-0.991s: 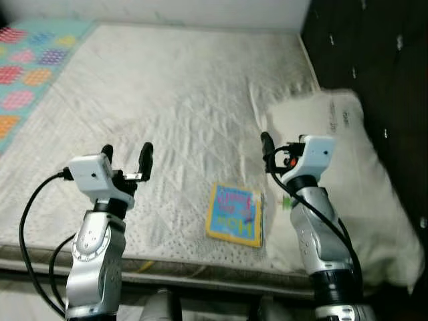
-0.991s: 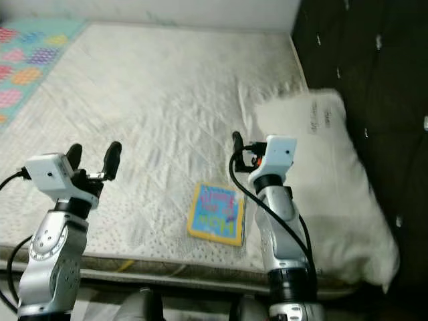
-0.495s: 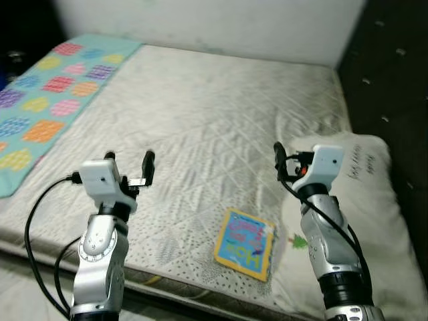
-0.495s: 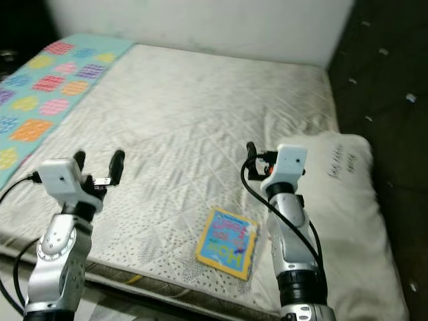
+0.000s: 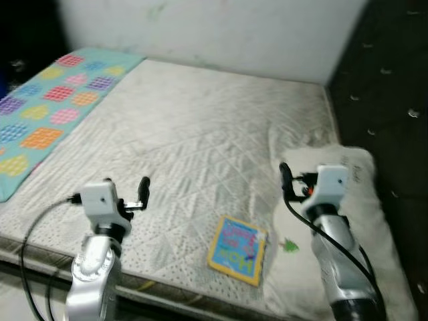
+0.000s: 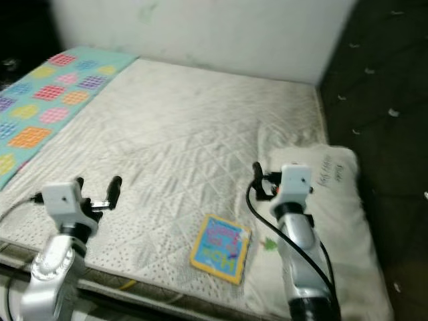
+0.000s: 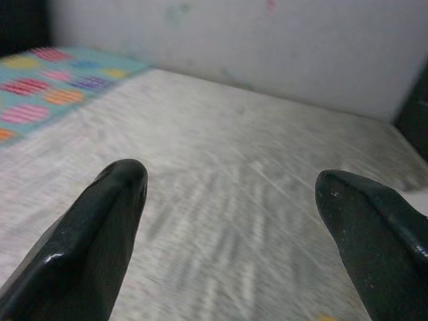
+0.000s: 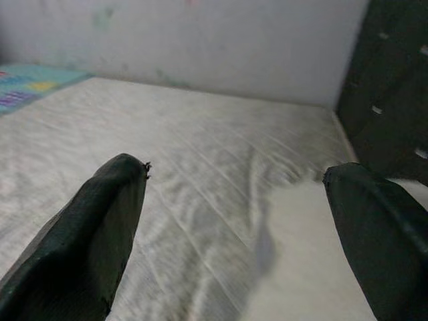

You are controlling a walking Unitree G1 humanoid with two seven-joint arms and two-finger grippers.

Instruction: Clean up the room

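- Book [image 5: 237, 249] lies flat on the bed [image 5: 200, 140], near the front edge, just beside the pillow [image 5: 354, 221].
- Left gripper [image 5: 127, 190] is raised, fingers spread, well left of the book.
- Right gripper [image 8: 234, 221] is raised over the pillow edge, fingers spread, empty.
- Cover lettering is too blurred to read.
- Patterned blanket [image 5: 47, 114] lies at the bed's far left.

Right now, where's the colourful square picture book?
The colourful square picture book lies flat near the white quilted mattress's front edge, beside the white pillow, between both grippers.
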